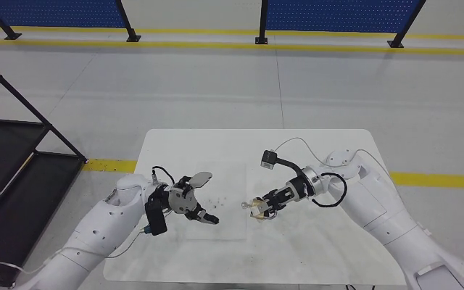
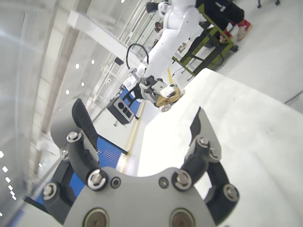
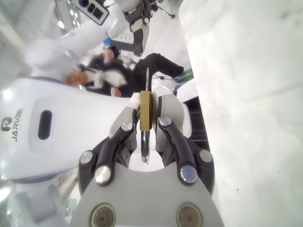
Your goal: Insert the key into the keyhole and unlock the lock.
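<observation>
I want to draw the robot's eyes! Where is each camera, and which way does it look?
Top view: above the arms, looking down at the white table; both arms show, left gripper open, right gripper holding the lock.
Left wrist view: on the left wrist, looking across the table at the right gripper and lock; its own open fingers show.
Right wrist view: on the right wrist, looking past the clamped lock toward the left gripper; its own fingers show.
Shared: all three show the lock and the table.

A white table [image 1: 217, 148] was set on a floor marked with yellow lines [image 1: 109, 165], flanked by blue barriers [image 1: 58, 11] and a black rack [image 1: 36, 181].
</observation>
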Controlling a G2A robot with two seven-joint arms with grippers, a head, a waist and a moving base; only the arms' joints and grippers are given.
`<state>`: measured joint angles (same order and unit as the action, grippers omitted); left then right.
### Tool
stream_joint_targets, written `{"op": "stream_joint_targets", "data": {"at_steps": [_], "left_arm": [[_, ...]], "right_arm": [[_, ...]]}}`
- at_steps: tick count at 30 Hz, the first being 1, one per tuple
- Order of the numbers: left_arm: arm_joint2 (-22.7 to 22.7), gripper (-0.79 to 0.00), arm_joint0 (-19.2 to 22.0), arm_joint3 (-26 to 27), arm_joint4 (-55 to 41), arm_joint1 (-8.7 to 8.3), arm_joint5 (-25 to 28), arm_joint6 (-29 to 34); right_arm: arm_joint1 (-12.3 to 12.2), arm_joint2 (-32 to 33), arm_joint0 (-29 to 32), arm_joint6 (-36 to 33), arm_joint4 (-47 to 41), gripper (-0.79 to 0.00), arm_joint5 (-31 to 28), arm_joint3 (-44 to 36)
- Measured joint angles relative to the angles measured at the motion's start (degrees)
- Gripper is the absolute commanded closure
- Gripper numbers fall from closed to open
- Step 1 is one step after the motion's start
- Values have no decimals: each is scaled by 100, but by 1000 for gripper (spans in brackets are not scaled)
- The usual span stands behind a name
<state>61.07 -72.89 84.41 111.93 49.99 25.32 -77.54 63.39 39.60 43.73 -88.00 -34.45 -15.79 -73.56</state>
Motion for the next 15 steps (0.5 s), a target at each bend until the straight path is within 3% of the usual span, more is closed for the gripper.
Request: {"op": "stream_joint_targets", "data": {"at_steps": [3, 15], "left_arm": [[-89, -785, -66, 31, -762, 31, 489, 336], [-121, -785, -72, 122, -816, 34, 578, 435]], "right_arm": [[0, 0, 0, 0, 0, 0, 0, 0], [0, 0, 0, 0, 0, 0, 0, 0]]}}
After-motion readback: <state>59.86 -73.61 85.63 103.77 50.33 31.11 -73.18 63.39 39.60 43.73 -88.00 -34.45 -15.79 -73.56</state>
